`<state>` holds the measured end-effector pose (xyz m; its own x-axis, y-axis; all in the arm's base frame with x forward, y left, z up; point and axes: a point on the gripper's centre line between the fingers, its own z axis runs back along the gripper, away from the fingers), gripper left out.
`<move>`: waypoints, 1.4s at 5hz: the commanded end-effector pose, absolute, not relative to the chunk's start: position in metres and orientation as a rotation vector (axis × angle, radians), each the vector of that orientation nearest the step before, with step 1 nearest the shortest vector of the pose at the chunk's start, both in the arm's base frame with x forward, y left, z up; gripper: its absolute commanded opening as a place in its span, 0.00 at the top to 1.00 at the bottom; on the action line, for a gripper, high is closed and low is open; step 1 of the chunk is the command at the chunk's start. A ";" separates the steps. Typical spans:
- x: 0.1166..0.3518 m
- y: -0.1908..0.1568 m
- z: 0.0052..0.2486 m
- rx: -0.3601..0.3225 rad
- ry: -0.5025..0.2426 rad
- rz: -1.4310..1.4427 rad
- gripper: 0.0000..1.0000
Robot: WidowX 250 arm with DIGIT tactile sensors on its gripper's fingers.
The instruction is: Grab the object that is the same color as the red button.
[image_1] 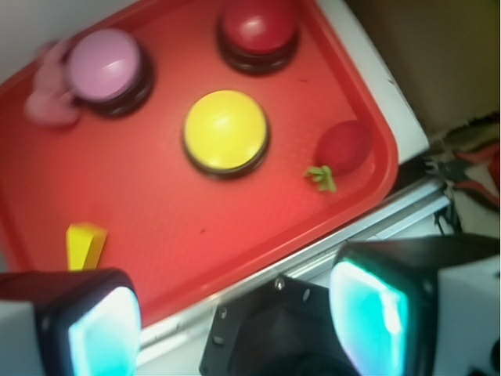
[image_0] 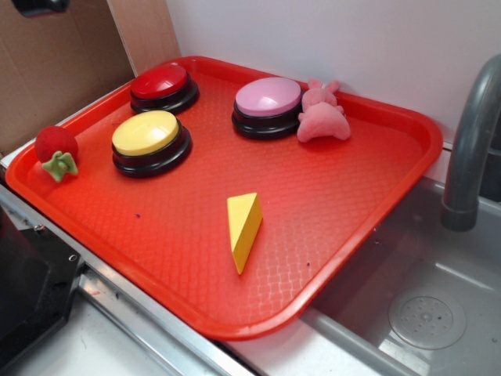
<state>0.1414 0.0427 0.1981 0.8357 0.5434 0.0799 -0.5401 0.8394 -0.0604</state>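
Note:
The small fuzzy red plush ball with a green leaf (image_0: 55, 149) lies at the left corner of the red tray (image_0: 329, 235); in the wrist view it (image_1: 343, 148) sits near the tray's right edge. The glossy red button (image_0: 163, 84) stands at the tray's far side, also seen in the wrist view (image_1: 257, 29). My gripper (image_1: 235, 329) is open and empty, high above the tray's near edge, well apart from the ball. It just shows at the top-left corner of the exterior view.
A yellow button (image_0: 149, 139), a pink button (image_0: 267, 104), a pink plush animal (image_0: 322, 114) and a yellow cheese wedge (image_0: 243, 227) sit on the tray. A sink with a grey faucet (image_0: 470, 149) lies to the right. A black mount (image_1: 274, 337) is below the gripper.

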 end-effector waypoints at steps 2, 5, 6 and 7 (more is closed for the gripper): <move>0.136 0.129 0.126 0.051 -0.169 1.127 0.00; 0.145 0.156 0.056 0.153 -0.143 1.336 0.00; 0.151 0.154 0.038 0.141 -0.146 1.341 0.00; 0.151 0.151 0.021 0.121 -0.115 1.324 0.00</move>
<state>0.1600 0.1504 0.0155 0.2313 0.9634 0.1351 -0.9729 0.2292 0.0316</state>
